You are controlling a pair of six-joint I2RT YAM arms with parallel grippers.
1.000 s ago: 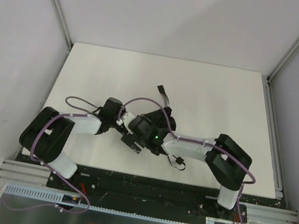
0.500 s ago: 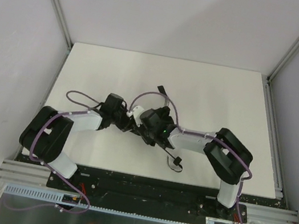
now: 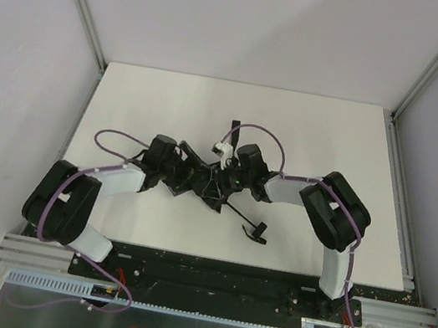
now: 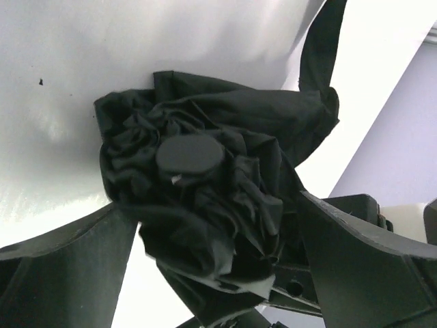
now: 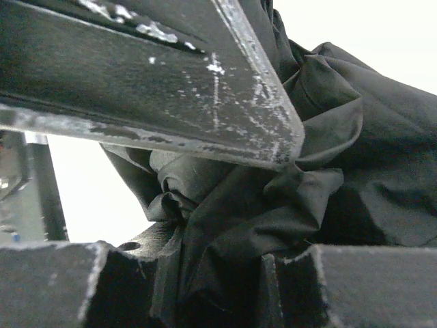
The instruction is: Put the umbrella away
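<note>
The black umbrella (image 3: 209,183) lies collapsed as a crumpled bundle in the middle of the white table (image 3: 325,140). Its thin shaft runs toward the near right to the small handle (image 3: 255,231). In the left wrist view its round top cap (image 4: 189,154) faces the camera amid bunched fabric. My left gripper (image 3: 187,180) stands open, its fingers (image 4: 65,270) wide on either side of the bundle's end. My right gripper (image 3: 229,181) comes in from the right and is shut on the canopy fabric (image 5: 239,205), which is pinched between its fingers (image 5: 177,89).
A black strap end (image 3: 234,128) sticks out from the bundle toward the far side. Purple cables loop over both wrists. Metal frame posts and grey walls stand around the table's edges.
My left gripper has opened wide. The right gripper closed on the fabric, and its wrist turned nearly in place. The umbrella's handle now lies uncovered.
</note>
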